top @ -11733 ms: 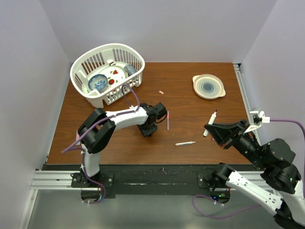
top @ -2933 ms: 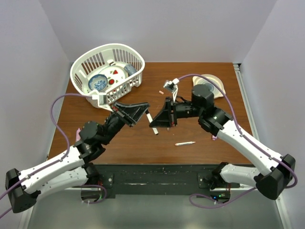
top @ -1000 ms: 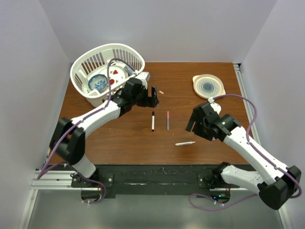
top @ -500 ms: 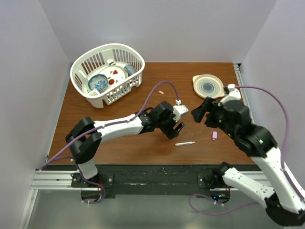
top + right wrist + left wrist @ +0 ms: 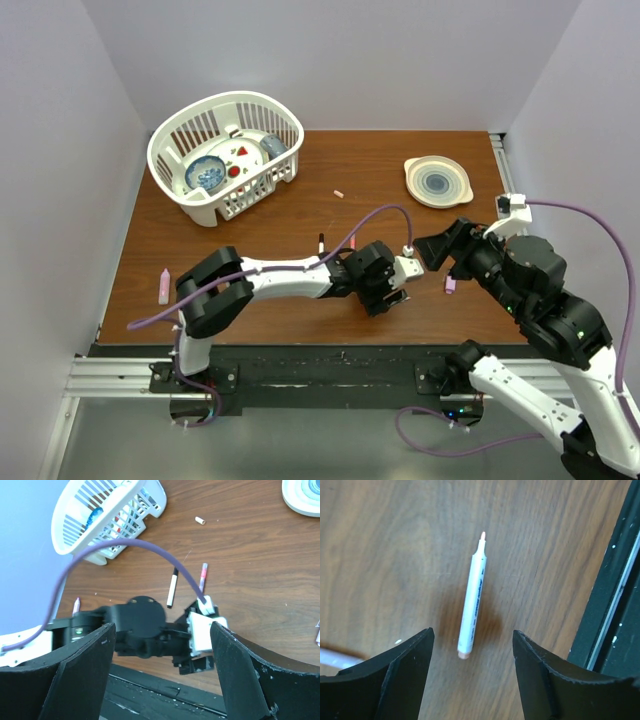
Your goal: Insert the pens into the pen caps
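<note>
- while my left gripper (image 5: pixel 472 632) hangs spread, where's the white pen (image 5: pixel 473 600)?
- flat on the table (image 5: pixel 380 540), between its fingers (image 5: pixel 395 675), untouched. my right gripper (image 5: pixel 162 626) is spread too, empty.

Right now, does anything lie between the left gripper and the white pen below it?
Nothing visible does. The white pen lies on the table, in the gap between the open jaws of the left gripper, untouched.

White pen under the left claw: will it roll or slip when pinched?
Probably rolls: the white pen is a slim round barrel lying flat on the wood table. Likely stiff and light, being short and plastic-looking. It may slip if the left claw, open around its end, closes off-centre.
</note>
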Action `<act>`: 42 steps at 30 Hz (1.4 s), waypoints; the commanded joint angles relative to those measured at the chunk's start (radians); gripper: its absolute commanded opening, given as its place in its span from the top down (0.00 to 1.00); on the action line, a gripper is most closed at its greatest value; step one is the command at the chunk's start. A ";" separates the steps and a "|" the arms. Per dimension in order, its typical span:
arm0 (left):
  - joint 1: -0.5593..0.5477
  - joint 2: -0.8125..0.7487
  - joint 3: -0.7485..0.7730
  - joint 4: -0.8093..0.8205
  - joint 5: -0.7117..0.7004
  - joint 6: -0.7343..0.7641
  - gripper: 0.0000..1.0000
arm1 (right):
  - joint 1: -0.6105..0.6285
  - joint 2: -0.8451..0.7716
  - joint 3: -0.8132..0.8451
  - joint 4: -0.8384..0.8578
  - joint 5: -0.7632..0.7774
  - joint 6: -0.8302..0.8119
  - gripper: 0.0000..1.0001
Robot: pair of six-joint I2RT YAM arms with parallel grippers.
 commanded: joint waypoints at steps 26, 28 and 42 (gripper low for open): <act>0.029 -0.173 -0.252 0.350 -0.004 -0.338 1.00 | -0.001 0.087 0.012 0.186 -0.124 0.046 0.21; 0.063 -0.210 -0.292 0.399 0.025 -0.420 1.00 | -0.001 0.123 0.006 0.220 -0.125 0.066 0.22; 0.184 -0.580 -0.539 0.534 0.025 -0.631 1.00 | -0.001 0.205 -0.248 0.384 -0.137 0.175 0.33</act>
